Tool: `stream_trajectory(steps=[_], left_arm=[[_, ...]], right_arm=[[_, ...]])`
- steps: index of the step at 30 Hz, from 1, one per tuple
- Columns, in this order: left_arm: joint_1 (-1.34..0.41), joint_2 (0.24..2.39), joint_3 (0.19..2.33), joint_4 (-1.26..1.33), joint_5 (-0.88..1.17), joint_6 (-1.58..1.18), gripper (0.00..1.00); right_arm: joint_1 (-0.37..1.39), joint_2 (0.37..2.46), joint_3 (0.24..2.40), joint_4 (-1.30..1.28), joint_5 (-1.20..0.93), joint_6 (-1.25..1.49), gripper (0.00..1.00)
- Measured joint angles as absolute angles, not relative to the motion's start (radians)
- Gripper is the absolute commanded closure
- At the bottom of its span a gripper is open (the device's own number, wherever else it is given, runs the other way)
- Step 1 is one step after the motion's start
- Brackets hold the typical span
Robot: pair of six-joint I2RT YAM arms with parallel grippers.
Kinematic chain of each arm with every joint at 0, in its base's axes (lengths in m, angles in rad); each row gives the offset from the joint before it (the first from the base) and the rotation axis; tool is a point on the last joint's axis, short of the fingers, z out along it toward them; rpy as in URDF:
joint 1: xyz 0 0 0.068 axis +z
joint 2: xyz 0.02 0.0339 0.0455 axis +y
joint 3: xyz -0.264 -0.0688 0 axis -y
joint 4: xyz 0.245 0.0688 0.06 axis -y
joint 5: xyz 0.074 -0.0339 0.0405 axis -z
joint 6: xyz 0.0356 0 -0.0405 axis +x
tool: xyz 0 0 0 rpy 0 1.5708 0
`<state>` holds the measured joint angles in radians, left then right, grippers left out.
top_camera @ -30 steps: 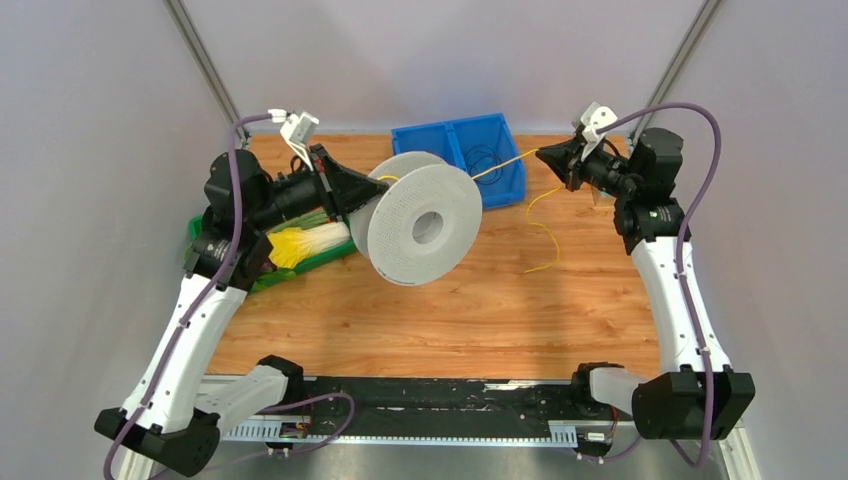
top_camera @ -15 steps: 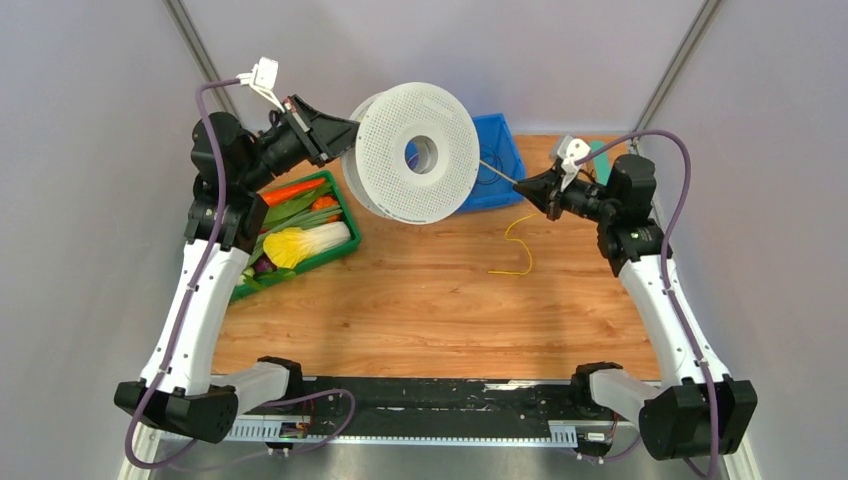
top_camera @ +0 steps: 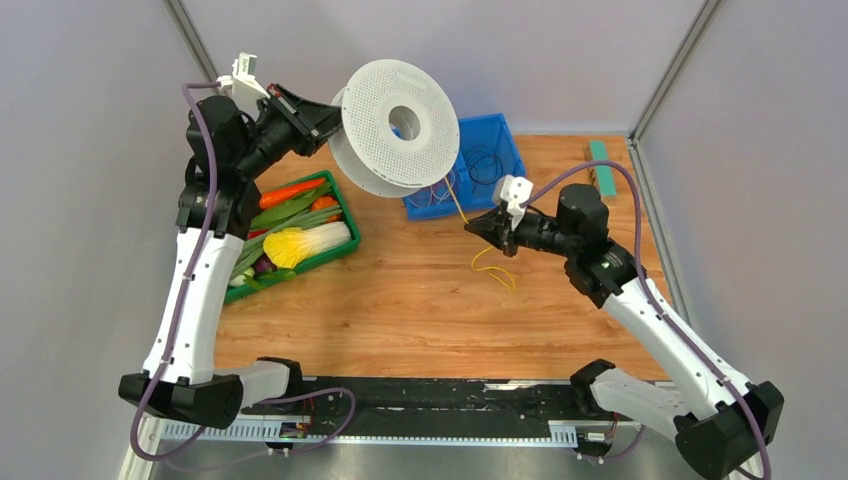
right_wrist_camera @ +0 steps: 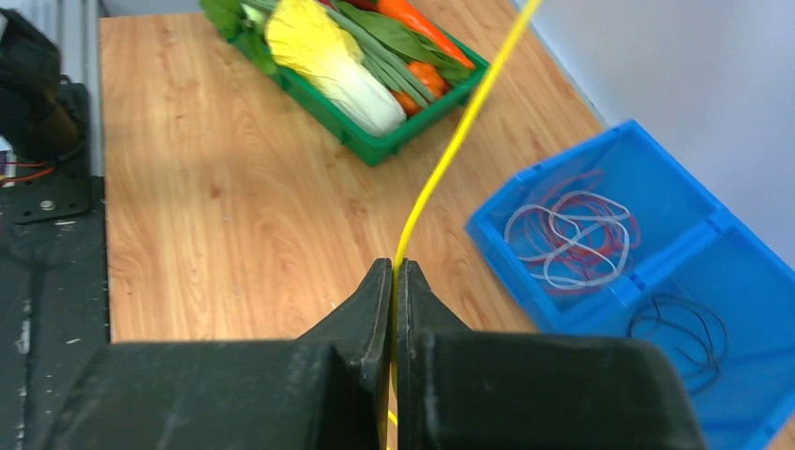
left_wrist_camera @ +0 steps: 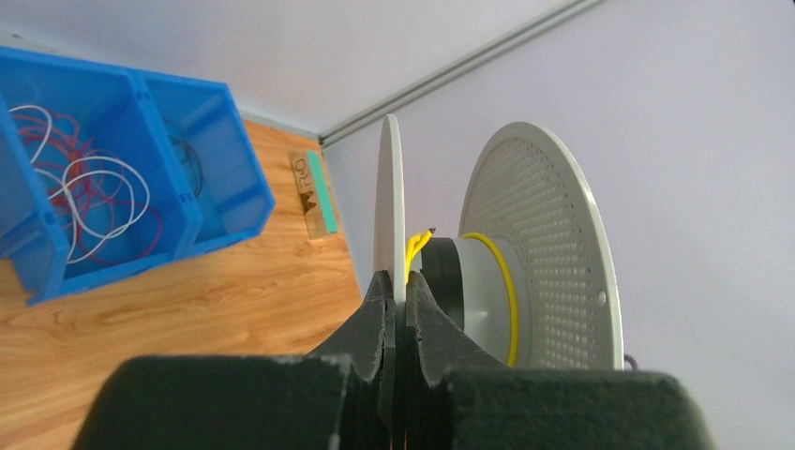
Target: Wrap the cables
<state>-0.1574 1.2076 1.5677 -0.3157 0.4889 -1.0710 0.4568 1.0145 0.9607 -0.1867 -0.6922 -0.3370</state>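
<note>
The yellow cable (top_camera: 458, 203) runs taut from the hub of the white spool (top_camera: 370, 110) down to my right end effector (top_camera: 470, 228). Past that grip its free tail lies in loose curls on the counter (top_camera: 400, 300), near the middle and a little toward the right edge. My right wrist camera shows what the overhead view cannot. The two fingers are pressed together on the cable (right_wrist_camera: 450, 155), which leaves the right end effector (right_wrist_camera: 394, 267) as a bright line rising up out of view.

My left end effector (top_camera: 335, 118) holds the spool in the air above the far edge of the counter, left of centre. In my left wrist view the left end effector (left_wrist_camera: 394, 281) is closed narrow on the near flange, seen edge-on. Only here do I see a turn of the cable (left_wrist_camera: 506, 281) lying around the hub of the spool (left_wrist_camera: 544, 234), between its two perforated discs.

The blue bin (top_camera: 520, 160) sits on the counter at the far edge. From above the spool partly covers it. The wrist views show both compartments of the bin (left_wrist_camera: 234, 187) (right_wrist_camera: 675, 178). One holds a red and white wire tangle (left_wrist_camera: 84, 197) (right_wrist_camera: 567, 230), the other a thin black wire (left_wrist_camera: 187, 159) (right_wrist_camera: 675, 328).

A green tray (top_camera: 340, 205) of vegetables lies along the left edge. A small green-topped block (top_camera: 598, 165) lies near the far right corner.
</note>
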Motion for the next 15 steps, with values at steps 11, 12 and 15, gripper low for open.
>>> stream_trajectory(steps=[11, 12, 15], left_arm=[[-0.106, 1.248, 1.611, -0.382, 0.462, -1.125, 1.0], [-0.101, 1.248, 1.611, -0.379, 0.462, -1.13, 1.0], [-0.083, 1.248, 1.612, -0.318, 0.451, -1.157, 1.0]], right_arm=[[0.699, 1.061, 1.053, -0.22, -0.565, -0.339, 0.87], [0.699, 1.063, 1.056, -0.219, -0.558, -0.339, 0.81], [0.7, 1.063, 1.056, -0.244, -0.539, -0.347, 0.65]])
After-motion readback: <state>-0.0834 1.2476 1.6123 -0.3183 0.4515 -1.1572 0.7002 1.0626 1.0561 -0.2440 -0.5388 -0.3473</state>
